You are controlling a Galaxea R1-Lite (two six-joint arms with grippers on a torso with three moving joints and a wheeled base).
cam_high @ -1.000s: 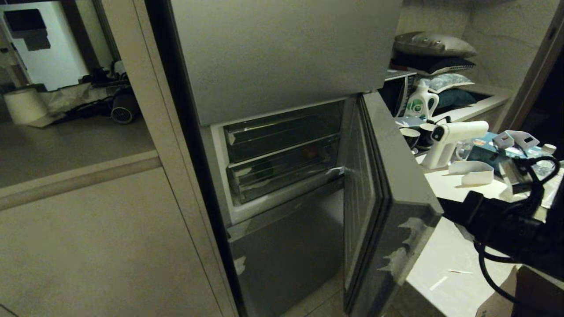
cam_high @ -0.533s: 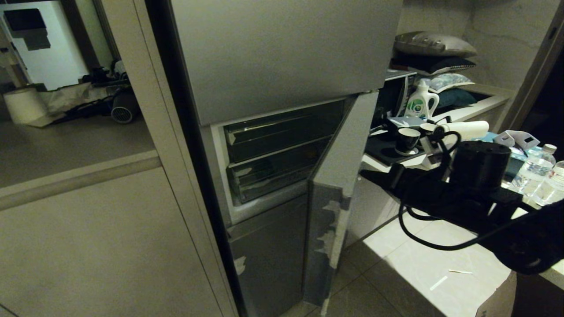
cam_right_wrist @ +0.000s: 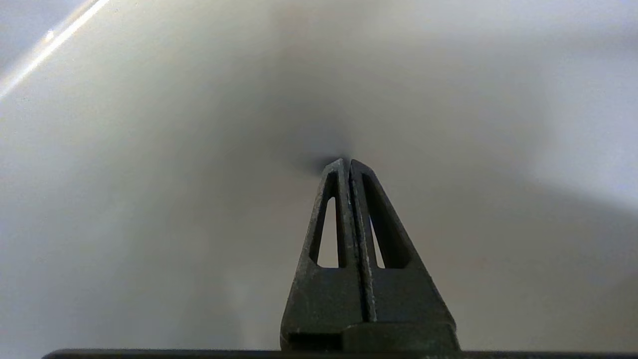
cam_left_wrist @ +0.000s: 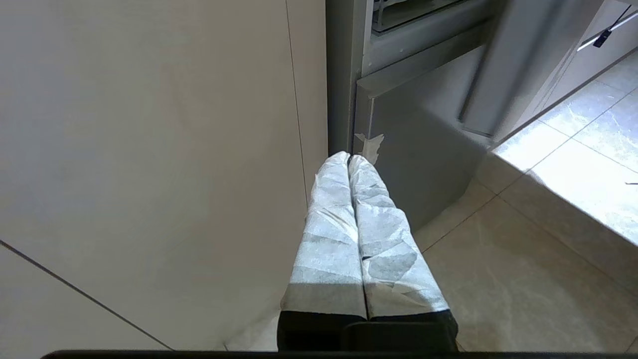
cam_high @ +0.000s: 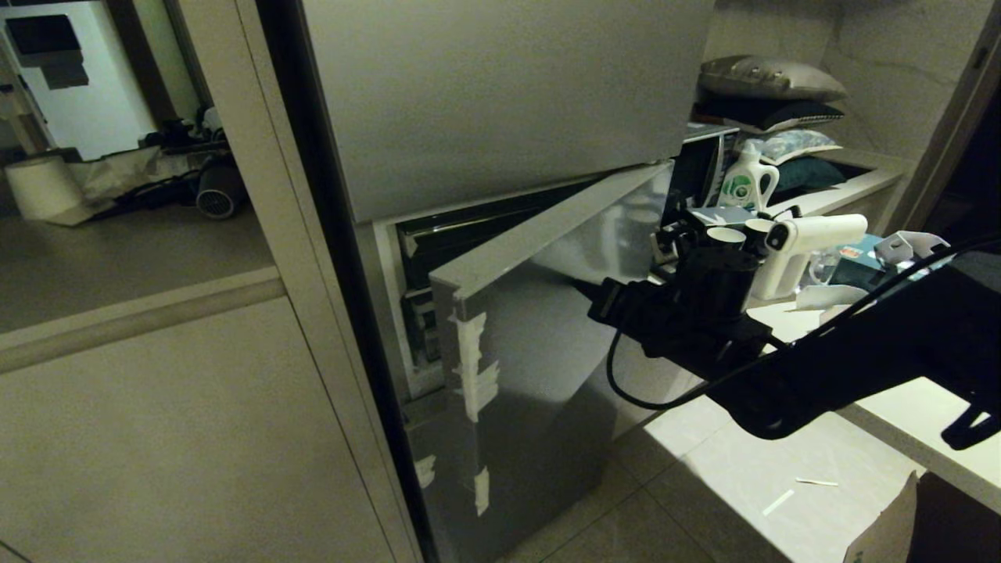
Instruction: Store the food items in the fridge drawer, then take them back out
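We count one fridge door (cam_high: 539,344) hanging part open. It has three white tape scraps (cam_high: 473,375) on its edge. We see two robot grippers, the right gripper (cam_right_wrist: 347,164) and the left gripper (cam_left_wrist: 349,158). On the counter (cam_high: 899,407) sit one white bottle (cam_high: 747,181) and two cups (cam_high: 726,234). We count four pillows (cam_high: 770,78) stacked up.

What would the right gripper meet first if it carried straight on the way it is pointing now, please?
The grey fridge door. The right gripper has its fingers shut, tips at or just short of the panel; contact looks likely but cannot be confirmed.
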